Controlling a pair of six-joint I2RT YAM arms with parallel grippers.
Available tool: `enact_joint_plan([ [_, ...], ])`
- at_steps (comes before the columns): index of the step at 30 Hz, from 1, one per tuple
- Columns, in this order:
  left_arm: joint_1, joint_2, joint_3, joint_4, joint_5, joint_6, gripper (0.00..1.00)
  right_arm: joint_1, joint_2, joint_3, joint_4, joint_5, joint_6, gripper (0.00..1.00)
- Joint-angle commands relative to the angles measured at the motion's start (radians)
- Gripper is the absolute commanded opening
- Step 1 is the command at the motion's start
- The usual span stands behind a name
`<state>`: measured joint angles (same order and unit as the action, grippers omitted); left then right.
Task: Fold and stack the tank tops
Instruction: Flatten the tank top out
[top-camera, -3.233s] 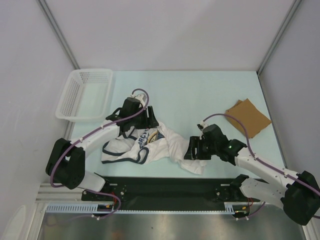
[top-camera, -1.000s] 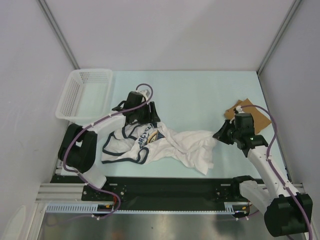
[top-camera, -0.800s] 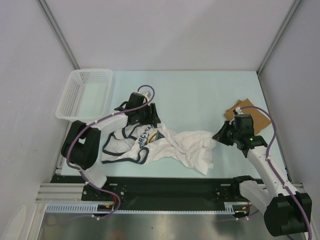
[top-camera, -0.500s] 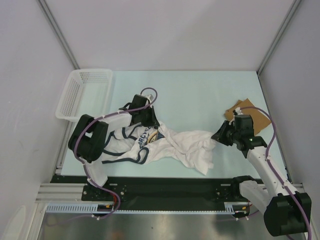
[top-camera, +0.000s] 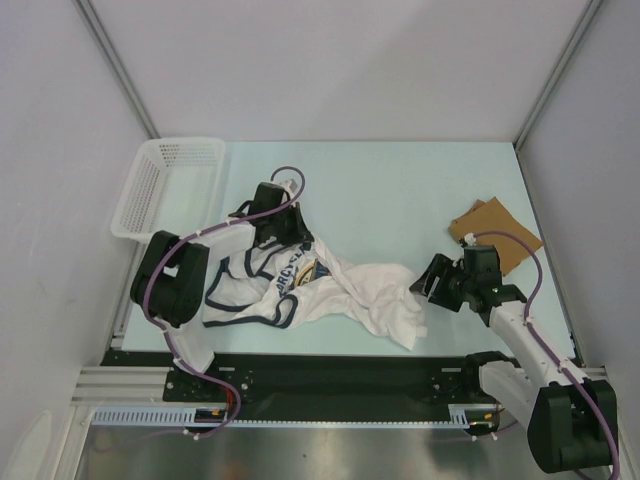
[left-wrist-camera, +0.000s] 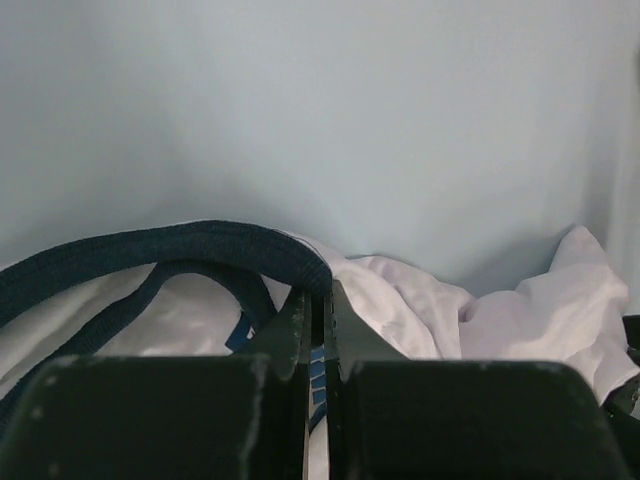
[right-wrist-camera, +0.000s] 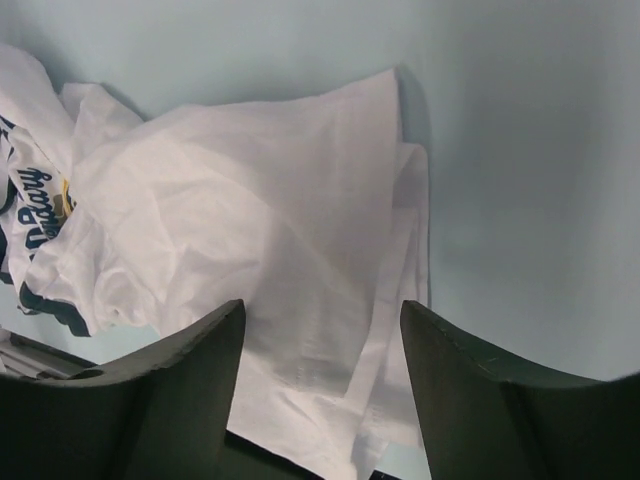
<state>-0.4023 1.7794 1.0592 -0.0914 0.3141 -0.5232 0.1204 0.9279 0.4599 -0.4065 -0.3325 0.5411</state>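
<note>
We are looking at a robot lab cell. White panels (top-camera: 350, 60) on metal posts (top-camera: 115, 65) wall in a pale blue table (top-camera: 400, 190) beyond the left gripper (top-camera: 286, 241) and right gripper (top-camera: 425, 285). At the table's near edge, the arms (top-camera: 525, 335), strung with purple cables (top-camera: 500, 238), are bolted to a black plate (top-camera: 340, 375) on an aluminium rail (top-camera: 330, 420).
</note>
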Motion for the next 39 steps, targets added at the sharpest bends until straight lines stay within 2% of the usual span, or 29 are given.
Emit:
enact_joint_plan([
  [1, 0.002, -0.058, -0.007, 0.028, 0.010, 0.005, 0.01, -0.005, -0.011, -0.012, 0.012, -0.030, 0.023, 0.74],
  [7, 0.002, -0.061, 0.004, 0.015, 0.002, 0.011, 0.00, -0.005, -0.175, -0.079, -0.025, -0.036, 0.094, 0.72],
  [9, 0.002, -0.063, 0.008, 0.013, -0.004, 0.012, 0.00, -0.005, -0.213, -0.108, -0.028, -0.048, 0.129, 0.64],
  [13, 0.002, -0.058, 0.019, 0.002, -0.003, 0.014, 0.00, -0.002, -0.302, -0.150, -0.012, -0.088, 0.135, 0.60],
  [16, 0.002, -0.052, 0.025, 0.001, 0.000, 0.014, 0.00, 0.005, -0.323, -0.164, -0.008, -0.077, 0.137, 0.51],
  [18, 0.002, -0.051, 0.027, -0.002, 0.002, 0.014, 0.00, 0.008, -0.353, -0.167, -0.025, -0.047, 0.148, 0.55],
  [19, 0.002, -0.051, 0.025, -0.004, 0.002, 0.015, 0.00, 0.007, -0.368, -0.174, -0.028, -0.043, 0.154, 0.60],
  [20, 0.002, -0.052, 0.025, -0.004, 0.000, 0.015, 0.00, 0.007, -0.398, -0.178, -0.031, -0.040, 0.175, 0.71],
  [21, 0.002, -0.054, 0.025, -0.004, -0.003, 0.017, 0.00, 0.008, -0.412, -0.182, -0.038, -0.039, 0.186, 0.75],
  [25, 0.002, -0.058, 0.027, -0.013, -0.012, 0.020, 0.00, 0.008, -0.442, -0.201, -0.061, -0.034, 0.249, 0.77],
  [28, 0.002, -0.058, 0.033, -0.014, -0.009, 0.019, 0.00, 0.010, -0.458, -0.240, -0.049, -0.045, 0.295, 0.70],
  [32, 0.002, -0.063, 0.035, -0.019, -0.010, 0.018, 0.00, 0.010, -0.474, -0.293, 0.009, -0.060, 0.310, 0.56],
  [39, 0.002, -0.071, 0.044, -0.033, -0.012, 0.023, 0.00, 0.031, -0.336, -0.256, 0.087, 0.000, 0.195, 0.52],
])
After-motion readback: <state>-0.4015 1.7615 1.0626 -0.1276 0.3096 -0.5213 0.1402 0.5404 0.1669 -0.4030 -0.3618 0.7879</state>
